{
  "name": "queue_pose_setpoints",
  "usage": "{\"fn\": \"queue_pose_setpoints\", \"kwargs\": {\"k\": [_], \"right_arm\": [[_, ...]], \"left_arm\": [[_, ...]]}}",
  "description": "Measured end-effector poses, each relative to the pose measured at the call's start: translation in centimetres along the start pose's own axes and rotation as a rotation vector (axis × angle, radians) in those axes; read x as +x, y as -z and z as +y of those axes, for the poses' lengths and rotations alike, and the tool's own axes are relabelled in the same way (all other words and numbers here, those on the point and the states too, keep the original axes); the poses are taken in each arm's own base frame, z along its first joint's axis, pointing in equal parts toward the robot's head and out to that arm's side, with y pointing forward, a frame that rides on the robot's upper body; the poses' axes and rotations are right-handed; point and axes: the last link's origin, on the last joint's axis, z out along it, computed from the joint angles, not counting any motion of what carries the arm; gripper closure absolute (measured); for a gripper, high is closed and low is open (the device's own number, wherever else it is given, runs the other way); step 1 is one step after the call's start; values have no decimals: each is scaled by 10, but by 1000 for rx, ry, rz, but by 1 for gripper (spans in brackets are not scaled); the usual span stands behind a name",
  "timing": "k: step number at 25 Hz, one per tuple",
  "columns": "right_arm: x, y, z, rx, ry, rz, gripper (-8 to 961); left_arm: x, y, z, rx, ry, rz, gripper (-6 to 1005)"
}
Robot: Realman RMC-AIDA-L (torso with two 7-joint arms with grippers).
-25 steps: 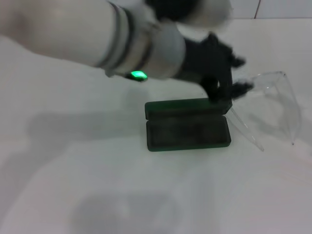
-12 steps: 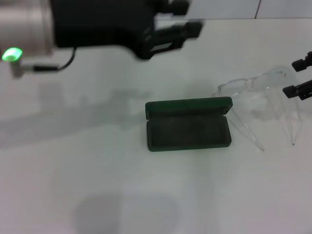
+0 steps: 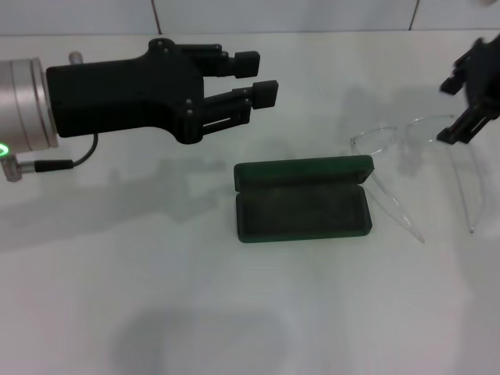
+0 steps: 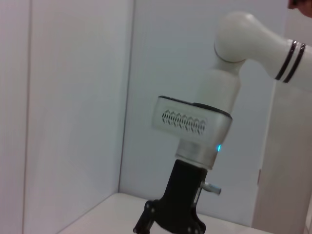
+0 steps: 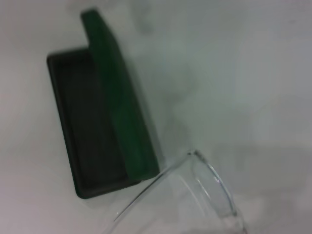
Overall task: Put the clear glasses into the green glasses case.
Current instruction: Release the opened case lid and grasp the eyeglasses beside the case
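Green glasses case at mid-tabletop, lid hinged up on the far side, dark lining bare, nothing inside; same in the right wrist view. Clear glasses on the tabletop just beside the case's right end, lens front away from the robot, long arms open and pointing toward it, one arm close by the case's right corner. Left tool now drawn back to the left, off the case it was crossing a second ago, fingers somewhat apart and holding nothing. Right tool now moved in from the right edge to hover by the glasses' right end, fingers spread wide, empty. Likely means a handover of work: case opened, pick-up of the glasses by the right tool next, not yet begun.
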Motion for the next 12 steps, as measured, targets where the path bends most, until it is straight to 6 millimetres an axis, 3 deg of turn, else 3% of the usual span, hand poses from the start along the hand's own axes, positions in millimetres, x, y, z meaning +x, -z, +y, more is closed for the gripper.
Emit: {"fn": "queue_pose_setpoints", "kwargs": {"k": [5,12], "right_arm": [[-26,-30,10,31,136,94,129],[-32,-46,10,104,188,132,206]], "left_arm": [[-14,-1,-5,-8,47,-2,572],[-27,4,-4,-5,77,35,571]]}}
